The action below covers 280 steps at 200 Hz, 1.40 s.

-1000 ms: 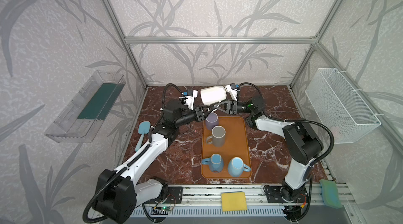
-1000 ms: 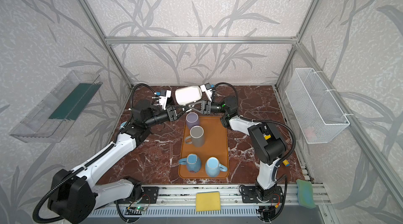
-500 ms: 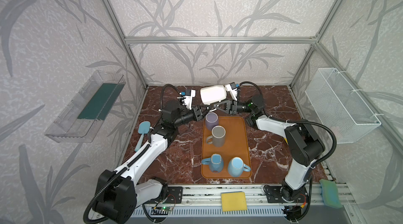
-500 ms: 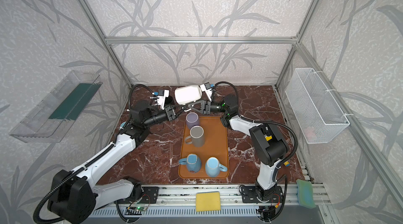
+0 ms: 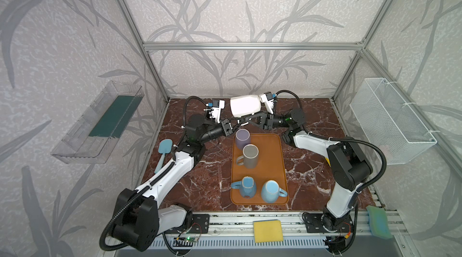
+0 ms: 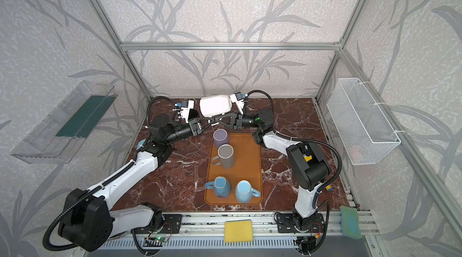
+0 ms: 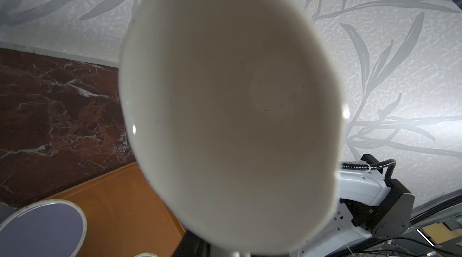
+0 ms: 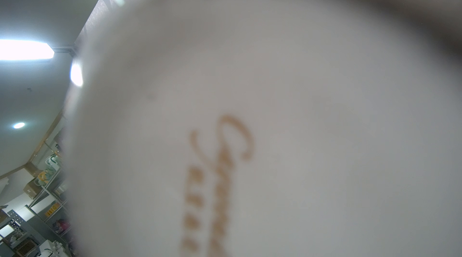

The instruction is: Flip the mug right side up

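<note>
Over orange tray (image 5: 271, 158) far end: white mug (image 5: 245, 105) sideways, aloft
Right gripper (image 5: 243, 119): clamped on white mug
Left gripper (image 5: 233, 125): beside it, cannot tell grip

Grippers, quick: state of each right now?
Left gripper: by the white mug, open or closed cannot be told.
Right gripper: closed, holding the white mug.

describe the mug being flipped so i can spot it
Find the orange tray on the marble table. At its far end a white mug hangs sideways in the air. It's the only white one, and the only one off the tray.
</note>
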Motion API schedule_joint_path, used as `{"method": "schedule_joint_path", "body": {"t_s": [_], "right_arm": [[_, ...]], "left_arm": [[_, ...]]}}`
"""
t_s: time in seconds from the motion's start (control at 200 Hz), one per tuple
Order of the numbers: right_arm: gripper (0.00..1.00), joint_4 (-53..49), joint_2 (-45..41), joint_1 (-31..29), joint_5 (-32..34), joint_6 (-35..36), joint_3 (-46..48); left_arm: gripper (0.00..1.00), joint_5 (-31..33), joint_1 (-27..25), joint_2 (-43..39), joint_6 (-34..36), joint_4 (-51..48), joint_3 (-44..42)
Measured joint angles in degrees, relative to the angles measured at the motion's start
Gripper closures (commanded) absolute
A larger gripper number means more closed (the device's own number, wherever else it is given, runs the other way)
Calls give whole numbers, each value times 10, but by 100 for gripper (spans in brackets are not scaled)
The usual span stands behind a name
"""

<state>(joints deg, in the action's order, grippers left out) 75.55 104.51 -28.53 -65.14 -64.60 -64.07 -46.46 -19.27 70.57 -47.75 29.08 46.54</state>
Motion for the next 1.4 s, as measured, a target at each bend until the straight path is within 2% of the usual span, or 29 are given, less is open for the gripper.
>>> {"method": "schedule_joint_path", "body": {"t_s": [0.115, 0.305, 0.395, 0.56, 0.715, 1.105, 1.4], "right_arm": [[100, 14, 2, 1, -4, -2, -2], [100, 14, 2, 1, -5, 4, -2], [88, -9, 0, 0, -3, 26, -2], [76, -96, -21, -2, 4, 83, -2], [58, -172, -34, -4, 23, 132, 3], [57, -215, -35, -9, 62, 144, 22], [57, -215, -35, 4, 77, 136, 61]], "left_arm": [[100, -7, 1, -1, -5, 9, 0], [100, -10, 2, -1, -4, 13, 0], [100, -6, 2, -1, -1, 7, 0], [100, 6, 2, -7, 14, -16, -1], [100, 24, 2, -18, 26, -21, -1], [100, 62, 2, -20, 59, -58, 0], [100, 103, -1, -20, 99, -137, 23]]}}
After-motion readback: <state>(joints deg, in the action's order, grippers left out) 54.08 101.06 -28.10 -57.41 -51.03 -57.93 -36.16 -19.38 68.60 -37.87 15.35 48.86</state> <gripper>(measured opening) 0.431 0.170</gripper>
